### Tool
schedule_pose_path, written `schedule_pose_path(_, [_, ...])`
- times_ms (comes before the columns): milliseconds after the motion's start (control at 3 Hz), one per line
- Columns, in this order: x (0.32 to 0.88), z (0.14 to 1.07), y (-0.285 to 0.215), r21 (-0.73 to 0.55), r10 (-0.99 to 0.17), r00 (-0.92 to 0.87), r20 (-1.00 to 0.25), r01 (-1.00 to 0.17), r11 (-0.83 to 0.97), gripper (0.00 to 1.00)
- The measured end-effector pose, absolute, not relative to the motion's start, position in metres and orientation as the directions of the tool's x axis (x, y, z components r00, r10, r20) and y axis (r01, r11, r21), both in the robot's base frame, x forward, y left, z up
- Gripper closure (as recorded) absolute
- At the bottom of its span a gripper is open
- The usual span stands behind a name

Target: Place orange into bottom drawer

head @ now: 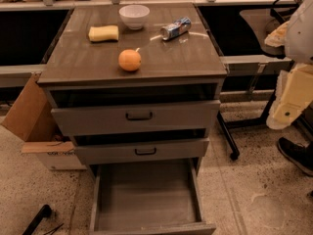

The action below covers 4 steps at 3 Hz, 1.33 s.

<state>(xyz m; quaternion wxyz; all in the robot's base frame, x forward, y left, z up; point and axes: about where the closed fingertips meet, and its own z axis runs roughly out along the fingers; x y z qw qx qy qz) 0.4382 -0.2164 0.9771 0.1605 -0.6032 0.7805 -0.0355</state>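
Note:
The orange (129,60) sits on the grey cabinet top (186,53), near its front edge and left of centre. The bottom drawer (146,195) is pulled fully out; its flat grey floor is bare. The two shallower drawers above it, the top one (138,116) and the middle one (145,151), are each pulled out a little. Of my arm only white and cream parts (296,77) show at the right edge, well away from the orange. My gripper is partly in view.
On the cabinet top behind the orange are a yellow sponge (103,33), a white bowl (134,16) and a can lying on its side (175,28). A cardboard box (34,126) stands left of the cabinet. A dark shoe (296,154) and a desk leg (227,136) are at the right.

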Motion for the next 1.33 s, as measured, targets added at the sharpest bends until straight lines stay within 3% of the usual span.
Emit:
schedule_pose_path(667, [0.449, 0.970, -0.210, -0.249, -0.934, -0.225, -0.276, -0.922, 0.296, 0.00])
schedule_pose_path(1333, [0.528, 0.938, -0.149, -0.154, -0.766, -0.209, -0.608, -0.916, 0.371, 0.00])
